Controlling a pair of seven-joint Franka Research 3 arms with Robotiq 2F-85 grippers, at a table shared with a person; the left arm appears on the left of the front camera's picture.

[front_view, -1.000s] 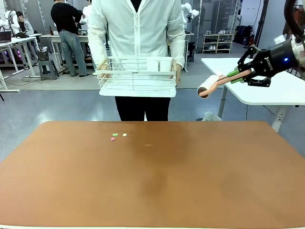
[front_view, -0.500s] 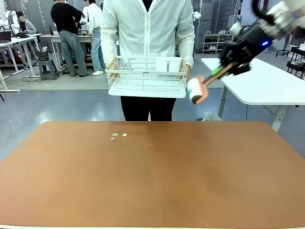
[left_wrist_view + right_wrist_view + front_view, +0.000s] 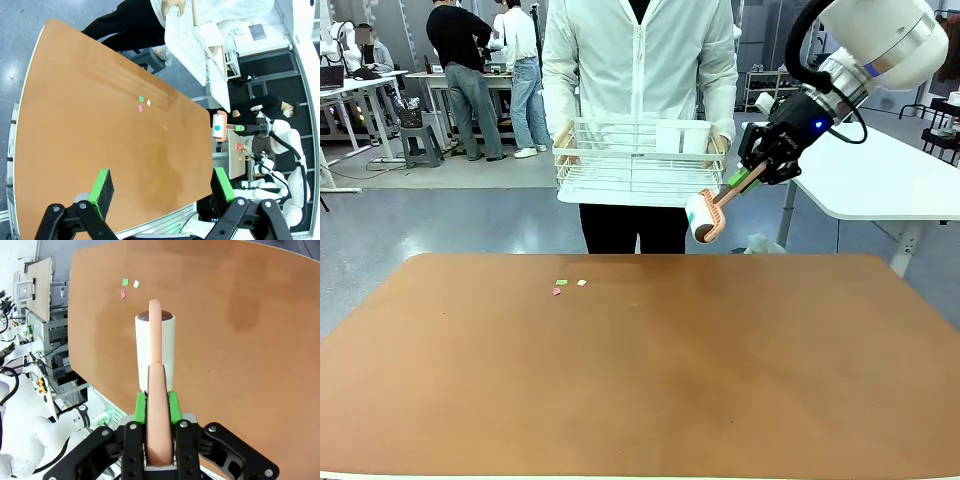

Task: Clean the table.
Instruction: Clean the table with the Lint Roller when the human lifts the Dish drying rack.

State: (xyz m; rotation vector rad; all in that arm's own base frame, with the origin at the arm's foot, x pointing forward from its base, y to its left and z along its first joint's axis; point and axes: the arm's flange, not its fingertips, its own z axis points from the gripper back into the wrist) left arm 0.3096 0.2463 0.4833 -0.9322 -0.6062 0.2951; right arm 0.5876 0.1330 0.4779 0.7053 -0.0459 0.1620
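Front view gives us our right tool (image 3: 748, 178) clamped on the pink handle of a lint roller (image 3: 704, 216), raised in the air near the far edge of the brown bench (image 3: 640, 390) and just beside the white wire rack (image 3: 638, 160) a person carries. Small paper scraps (image 3: 567, 286) lie on the bench's far left part, well apart from the roller. From the left wrist view we see our left tool (image 3: 161, 174) spread wide over the bench.
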